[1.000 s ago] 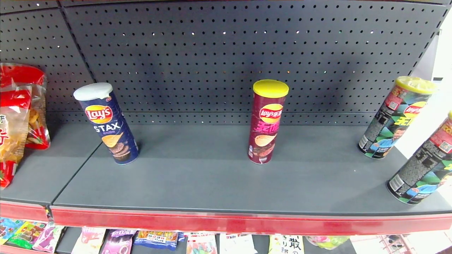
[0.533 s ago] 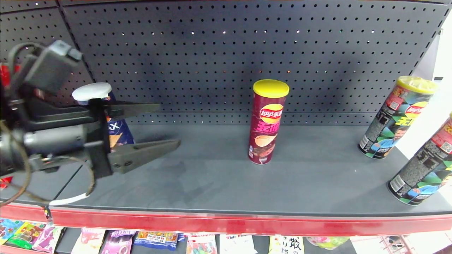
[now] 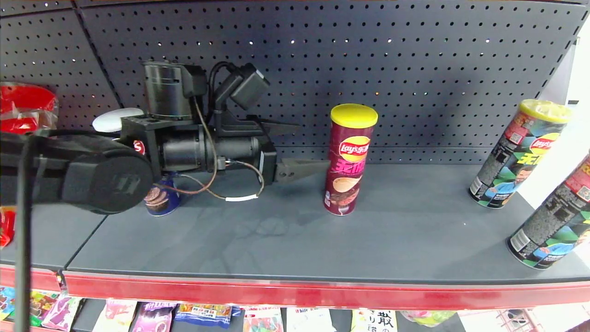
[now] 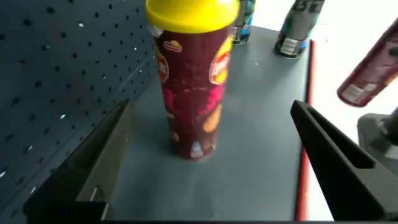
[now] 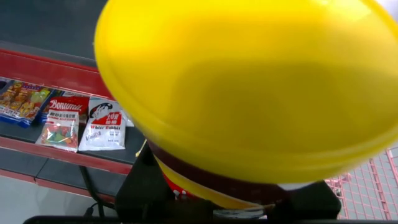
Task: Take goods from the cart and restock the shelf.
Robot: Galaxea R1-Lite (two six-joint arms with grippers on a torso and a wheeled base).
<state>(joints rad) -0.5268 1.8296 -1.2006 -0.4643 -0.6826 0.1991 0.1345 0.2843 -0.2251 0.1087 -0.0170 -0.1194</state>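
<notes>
A maroon chips can (image 3: 348,159) with a yellow lid stands upright at the middle of the grey shelf (image 3: 286,240). My left gripper (image 3: 313,144) reaches in from the left and is open, with its fingertips right at that can's left side. In the left wrist view the can (image 4: 193,93) stands just ahead between the spread fingers (image 4: 93,168). A blue can (image 3: 161,200) with a white lid is mostly hidden behind the left arm. My right gripper (image 5: 224,199) is shut on another yellow-lidded chips can (image 5: 249,93), which also appears tilted off the shelf's front edge (image 4: 373,68).
Two green-and-black cans (image 3: 516,154) (image 3: 551,216) stand at the shelf's right end. Snack bags (image 3: 23,138) sit at the far left. A pegboard wall backs the shelf, a red lip (image 3: 295,293) runs along its front, and packets (image 3: 203,313) lie on the shelf below.
My left arm came in from the left and moved right across the shelf to the maroon can, staying open. It now covers most of the blue can.
</notes>
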